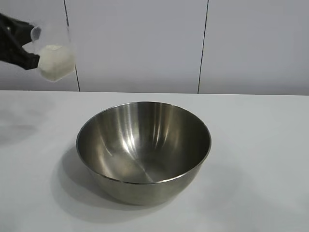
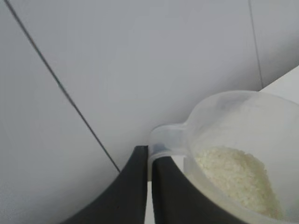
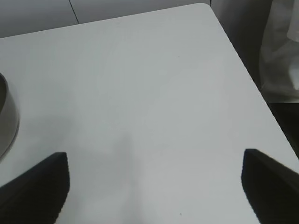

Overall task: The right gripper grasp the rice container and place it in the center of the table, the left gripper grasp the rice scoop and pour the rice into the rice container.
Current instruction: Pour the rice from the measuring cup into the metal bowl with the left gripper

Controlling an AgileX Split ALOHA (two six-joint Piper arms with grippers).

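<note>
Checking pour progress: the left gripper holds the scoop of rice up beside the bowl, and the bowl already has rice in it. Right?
Not quite. The rice container is still empty in the exterior view; the rice sits in the rice scoop, held by the left gripper.

The large round stainless-steel bowl (image 1: 143, 151) is polished metal, glossy inside and out, with a fine brushed sheen that throws bright vertical streaks and soft reflections across its curved wall. It stands on a flat white tabletop (image 1: 260, 145) whose surface is smooth and matt, faintly speckled, giving only dull shadow and no glare. The small clear measuring cup (image 2: 224, 135) is thin frosted plastic, translucent and slightly cloudy, smooth along its lip and handle. Inside it the heap of white uncooked rice (image 2: 238, 179) looks dry and finely granular. The black wedge-shaped fingers (image 2: 135, 191) clamped on the cup's handle are matt, smooth hard plastic.
</note>
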